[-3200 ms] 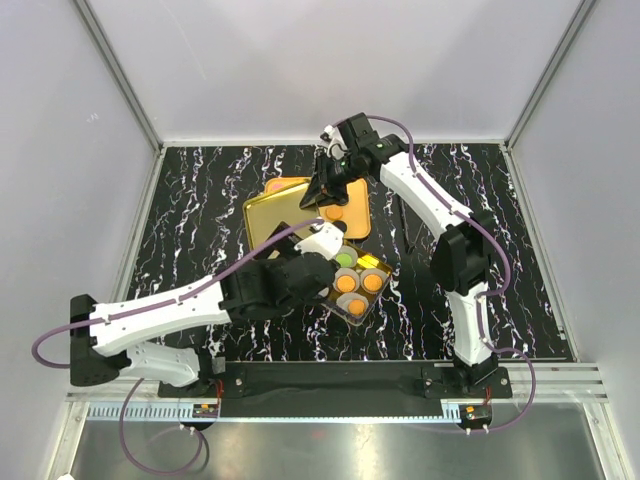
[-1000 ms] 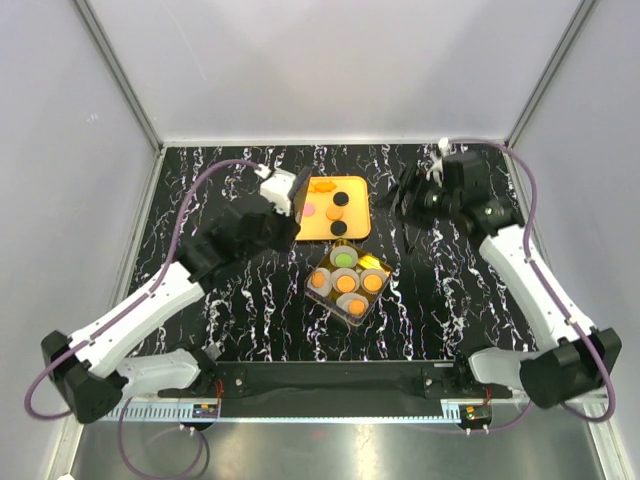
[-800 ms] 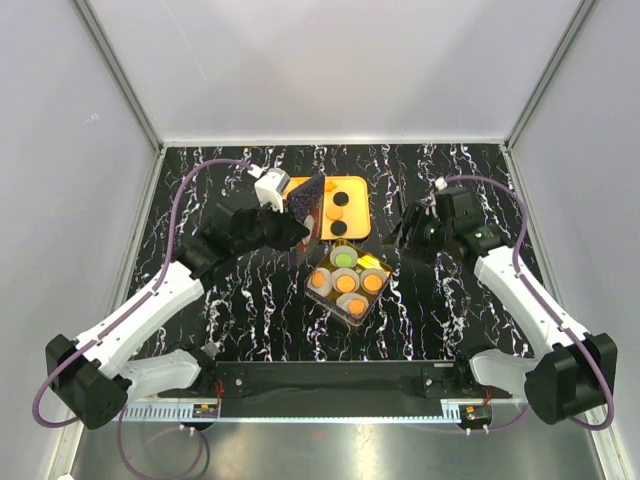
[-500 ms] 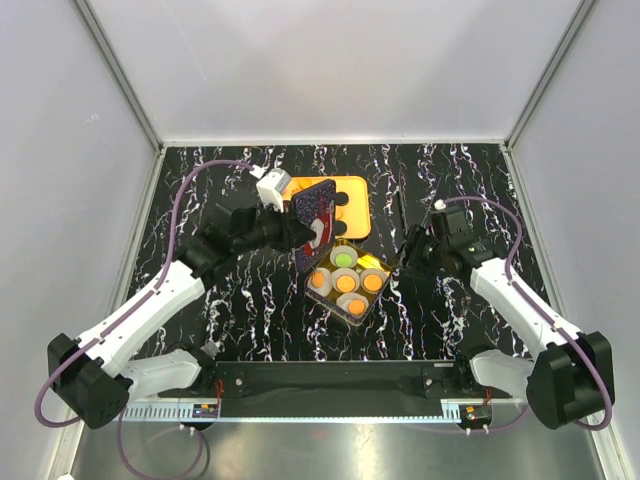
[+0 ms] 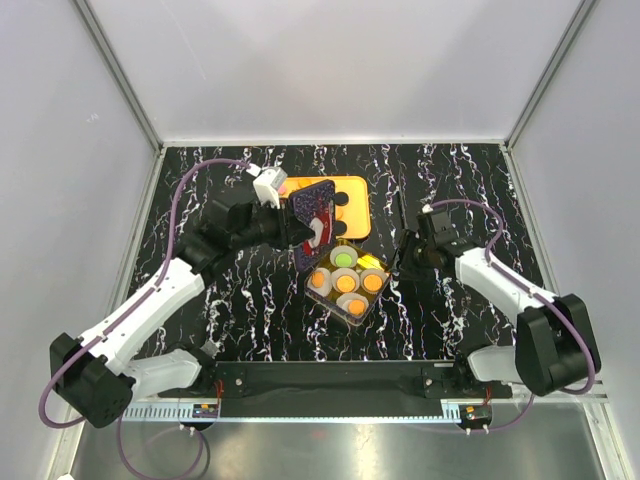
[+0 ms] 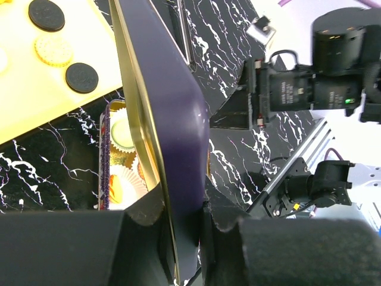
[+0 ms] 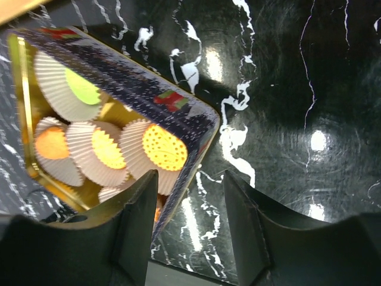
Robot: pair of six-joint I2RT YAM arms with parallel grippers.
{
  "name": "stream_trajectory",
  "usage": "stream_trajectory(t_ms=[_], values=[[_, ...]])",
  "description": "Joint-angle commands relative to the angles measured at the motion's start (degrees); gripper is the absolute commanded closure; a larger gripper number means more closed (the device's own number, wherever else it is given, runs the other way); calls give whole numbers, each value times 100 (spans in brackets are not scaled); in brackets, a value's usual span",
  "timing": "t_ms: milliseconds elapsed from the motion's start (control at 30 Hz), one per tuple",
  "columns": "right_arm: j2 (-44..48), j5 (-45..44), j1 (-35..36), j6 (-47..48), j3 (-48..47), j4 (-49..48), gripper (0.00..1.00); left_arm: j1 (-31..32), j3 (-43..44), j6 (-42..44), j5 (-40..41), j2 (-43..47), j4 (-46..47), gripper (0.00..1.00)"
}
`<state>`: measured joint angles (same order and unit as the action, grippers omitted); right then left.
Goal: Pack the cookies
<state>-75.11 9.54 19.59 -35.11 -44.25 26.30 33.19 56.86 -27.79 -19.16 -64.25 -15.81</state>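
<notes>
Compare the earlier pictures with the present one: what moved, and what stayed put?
The left gripper took hold of the lid and tilted it on edge, carrying it toward the tin. The right gripper moved outward and down to the tin's right corner. The tin, cookies and tray stayed put.

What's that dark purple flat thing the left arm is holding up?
A tin lid: dark purple outside, shiny gold inside, seemingly metal, with rounded corners. The left gripper pinches one edge, holding it tilted steeply in the air, over the orange tray's near edge and beside the open tin.
</notes>
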Motion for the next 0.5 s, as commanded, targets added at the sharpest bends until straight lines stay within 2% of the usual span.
stream_trajectory(t_ms=[0,133,267,467], values=[[-179,-111,62,233,-216,-231,46,-111,220,-86,-316,44,395,100],[-425,-119,71,347,-295,-284,51,-225,203,-191,-492,53,430,100],[-539,-312,80,487,-400,-328,58,-322,141,-297,-694,62,456,100],[-1092,-67,71,848,-927,-372,73,-410,-34,-429,-861,132,483,100]])
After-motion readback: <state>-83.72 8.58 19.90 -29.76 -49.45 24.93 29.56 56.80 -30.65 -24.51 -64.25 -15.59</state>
